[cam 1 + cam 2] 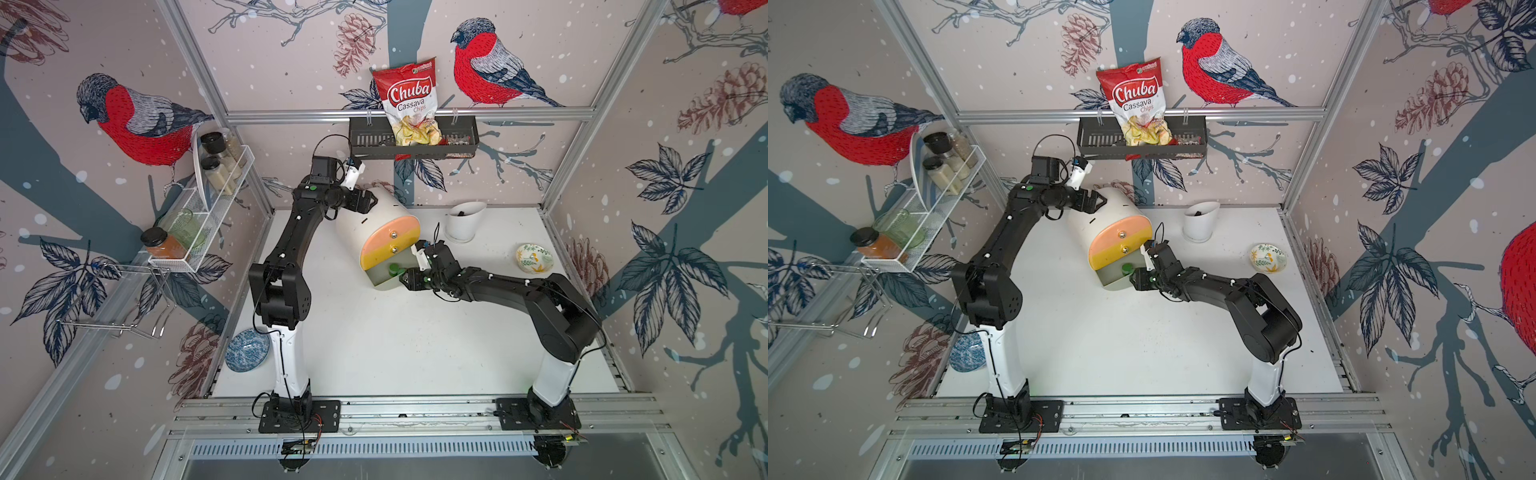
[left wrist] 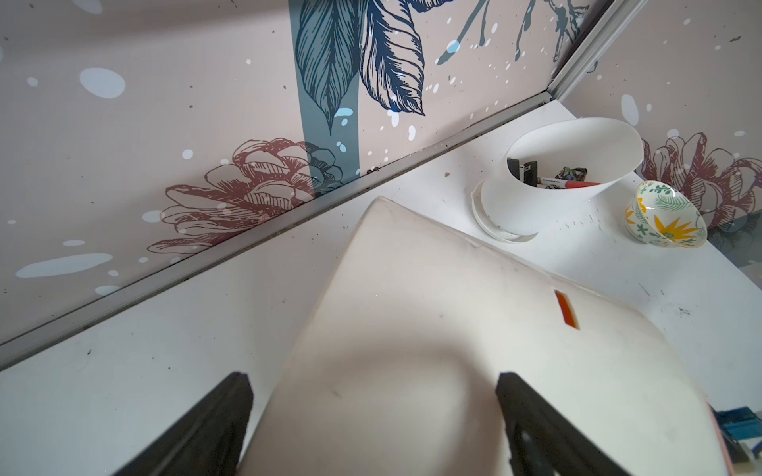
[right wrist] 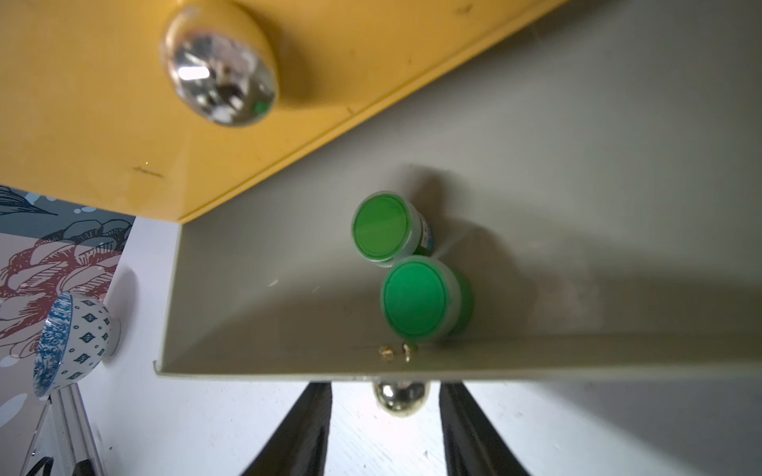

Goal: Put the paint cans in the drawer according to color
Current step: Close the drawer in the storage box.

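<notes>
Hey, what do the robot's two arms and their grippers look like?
The left arm and right arm match: white lower column, chunky black links, green dot near the wrist, thin black cables, black base plate. The left gripper and right gripper each have two slim black tapered fingers.

Two green-lidded paint cans (image 3: 416, 294). One white chest (image 1: 365, 216), with three drawer fronts (image 1: 384, 251): one peach, one yellow, one grey-green. Three silver knobs (image 3: 400, 397) (two plain in both top views, the third caught only from the right wrist). Two bowls: one blue-patterned bowl (image 1: 248, 349), one floral bowl (image 1: 535, 258). One white cup (image 1: 463, 222). One chips bag (image 1: 409, 104) in one black basket (image 1: 365, 143). Three black-lidded jars (image 1: 212, 143), one green glass jar (image 1: 185, 226) and one white plate (image 1: 198, 166) on one white wire shelf (image 1: 239, 178). Two grippers: left gripper (image 2: 373, 377), right gripper (image 3: 384, 386).
</notes>
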Robot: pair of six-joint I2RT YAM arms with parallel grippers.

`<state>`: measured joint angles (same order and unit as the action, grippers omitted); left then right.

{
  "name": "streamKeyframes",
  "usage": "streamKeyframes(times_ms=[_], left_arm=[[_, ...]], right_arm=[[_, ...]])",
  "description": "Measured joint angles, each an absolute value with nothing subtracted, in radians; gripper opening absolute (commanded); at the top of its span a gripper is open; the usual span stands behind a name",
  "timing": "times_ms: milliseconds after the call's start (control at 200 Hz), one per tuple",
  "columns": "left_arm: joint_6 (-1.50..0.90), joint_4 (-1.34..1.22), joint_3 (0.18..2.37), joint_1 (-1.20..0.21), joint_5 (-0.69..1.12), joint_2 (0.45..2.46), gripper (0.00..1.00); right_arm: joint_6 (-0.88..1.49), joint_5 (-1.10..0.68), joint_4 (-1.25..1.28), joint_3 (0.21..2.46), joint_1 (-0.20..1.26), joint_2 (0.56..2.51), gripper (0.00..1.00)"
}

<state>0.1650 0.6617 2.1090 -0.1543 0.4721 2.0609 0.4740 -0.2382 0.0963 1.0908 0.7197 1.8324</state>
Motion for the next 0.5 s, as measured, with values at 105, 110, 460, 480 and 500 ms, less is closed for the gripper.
streamKeyframes(times_ms=[105, 110, 460, 480, 500], left_arm=[[0.165, 0.668, 2.088, -0.157, 0.472, 2.042, 0.94], [0.165, 0.668, 2.087, -0.157, 0.471, 2.041, 0.94], [0.163, 0.664, 2.035, -0.190, 0.469, 1.995, 0.94], [0.163, 0.663, 2.032, -0.190, 0.469, 1.993, 0.95], [0.161, 0.663, 2.029, -0.190, 0.468, 1.991, 0.95]], right_arm=[[0.474, -0.238, 0.097, 1.095, 0.715, 1.841, 0.48], [0.474, -0.239, 0.097, 1.095, 0.715, 1.841, 0.48], [0.474, -0.238, 0.098, 1.128, 0.710, 1.876, 0.48], [0.474, -0.238, 0.099, 1.130, 0.710, 1.879, 0.48], [0.474, -0.238, 0.101, 1.132, 0.710, 1.881, 0.48]])
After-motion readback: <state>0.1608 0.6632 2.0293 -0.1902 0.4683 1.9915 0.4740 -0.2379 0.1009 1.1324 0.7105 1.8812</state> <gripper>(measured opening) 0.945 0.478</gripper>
